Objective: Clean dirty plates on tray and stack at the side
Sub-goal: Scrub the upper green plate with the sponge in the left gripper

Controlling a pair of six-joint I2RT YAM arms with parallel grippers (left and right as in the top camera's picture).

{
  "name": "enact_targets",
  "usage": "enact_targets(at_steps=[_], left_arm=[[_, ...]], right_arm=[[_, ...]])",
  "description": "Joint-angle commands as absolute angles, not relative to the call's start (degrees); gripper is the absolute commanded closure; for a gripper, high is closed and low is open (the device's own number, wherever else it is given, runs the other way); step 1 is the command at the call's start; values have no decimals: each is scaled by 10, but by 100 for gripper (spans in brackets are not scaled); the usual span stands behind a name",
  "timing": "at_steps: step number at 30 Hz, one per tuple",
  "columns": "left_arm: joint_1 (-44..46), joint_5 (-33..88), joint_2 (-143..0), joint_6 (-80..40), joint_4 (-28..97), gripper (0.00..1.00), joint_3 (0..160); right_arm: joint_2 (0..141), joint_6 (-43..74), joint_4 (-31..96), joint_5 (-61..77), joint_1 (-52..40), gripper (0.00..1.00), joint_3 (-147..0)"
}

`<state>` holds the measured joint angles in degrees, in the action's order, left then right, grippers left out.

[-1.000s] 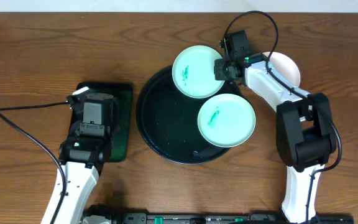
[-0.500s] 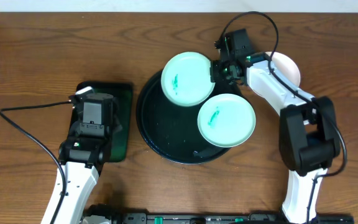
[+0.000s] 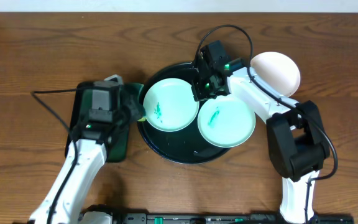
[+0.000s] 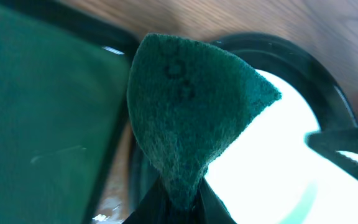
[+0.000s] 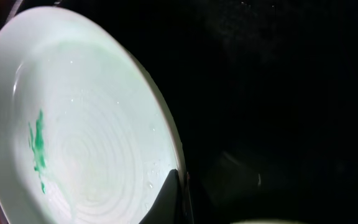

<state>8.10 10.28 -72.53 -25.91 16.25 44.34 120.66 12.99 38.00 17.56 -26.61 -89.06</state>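
My right gripper (image 3: pixel 199 92) (image 5: pixel 180 193) is shut on the right rim of a plate (image 3: pixel 169 106) (image 5: pixel 86 124) and holds it tilted over the left half of the round black tray (image 3: pixel 173 152). This plate has a green smear (image 5: pixel 37 146). My left gripper (image 3: pixel 134 107) (image 4: pixel 179 199) is shut on a dark green sponge (image 4: pixel 191 112) at the plate's left edge (image 4: pixel 278 168). A second smeared plate (image 3: pixel 227 120) lies on the tray's right side. A third plate (image 3: pixel 277 70) sits on the table to the right of the tray, with no mark visible.
A rectangular black tray with a green inside (image 3: pixel 118 148) (image 4: pixel 42 124) lies left of the round tray, under my left arm. My right arm stretches from the front right across the second plate's far side. A black cable trails left over the wooden table.
My right gripper has carried the held plate leftward and nearer, over the tray. My left arm has left the rectangular tray and swung right with the sponge to the plate's left edge.
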Motion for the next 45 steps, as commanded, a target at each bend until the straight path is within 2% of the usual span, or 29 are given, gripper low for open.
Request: enact_targets(at_steps=[1, 6, 12, 16, 18, 20, 23, 26, 27, 30, 33, 35, 37, 43, 45], left_arm=[[106, 150, -763, -278, 132, 93, 444], [179, 132, -833, -286, 60, 92, 444], [253, -51, -909, -286, 10, 92, 444], [268, -96, -940, -286, -12, 92, 444], [268, -96, -952, -286, -22, 84, 444], [268, -97, -959, -286, -29, 83, 444], [268, -97, -964, -286, -38, 76, 444], [268, -97, -967, -286, -38, 63, 444], [268, -97, -970, -286, -38, 62, 444], [268, -97, -977, -277, -37, 62, 444], [268, -97, -981, -244, -33, 78, 444], [268, -97, -981, -231, -31, 92, 444], [268, -95, -980, -232, -31, 92, 444], [287, 33, -961, -248, -54, 93, 446], [295, 39, -962, -269, -60, 93, 446]], right_arm=[[1230, 126, 374, 152, -276, 99, -891], [1248, 133, 366, 129, -284, 99, -891], [1264, 133, 365, 129, -287, 99, -891], [1264, 133, 364, 129, -287, 99, -891], [1264, 133, 364, 129, -287, 99, -891], [1264, 132, 364, 129, -287, 99, -891], [1264, 133, 364, 129, -287, 99, -891], [1264, 133, 364, 129, -287, 99, -891], [1264, 132, 364, 129, -287, 99, -891], [1264, 133, 364, 129, -287, 99, -891], [1264, 132, 365, 129, -287, 99, -891], [1264, 132, 365, 129, -287, 99, -891], [1264, 132, 365, 129, -287, 99, -891], [1264, 132, 364, 128, -287, 99, -891], [1264, 132, 364, 124, -287, 99, -891]])
